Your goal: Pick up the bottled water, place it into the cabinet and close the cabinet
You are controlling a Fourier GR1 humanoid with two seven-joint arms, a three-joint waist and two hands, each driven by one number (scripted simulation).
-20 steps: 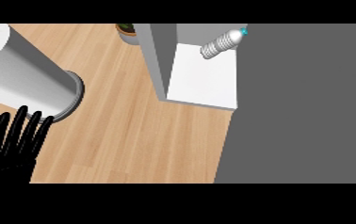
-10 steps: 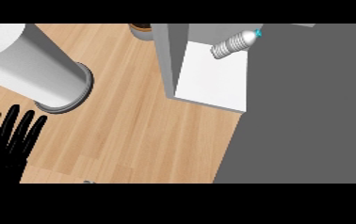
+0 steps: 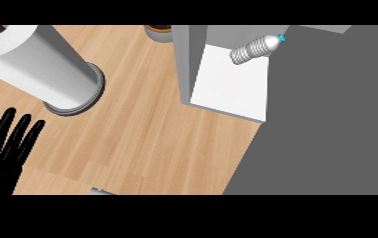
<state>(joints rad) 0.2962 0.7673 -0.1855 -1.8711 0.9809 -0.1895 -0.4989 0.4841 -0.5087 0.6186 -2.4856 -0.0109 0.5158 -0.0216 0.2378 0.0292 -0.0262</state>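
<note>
The bottled water [image 3: 255,49] is a ribbed clear bottle with a light blue cap. It lies on its side on the white shelf floor [image 3: 235,84] inside the grey cabinet [image 3: 189,57] at the upper right. My left hand [image 3: 16,147] shows at the lower left edge, fingers straight and pointing up, holding nothing. It is far from the bottle. My right hand does not show.
A large white cylinder on a round grey base [image 3: 52,69] stands on the wooden counter [image 3: 148,132] at the left. A brown round object [image 3: 159,31] sits at the top edge beside the cabinet. A dark grey panel [image 3: 317,127] fills the right side.
The whole view has shifted: the cabinet, bottle and cylinder slid rightward in the picture. My left hand shows further left at the edge.
</note>
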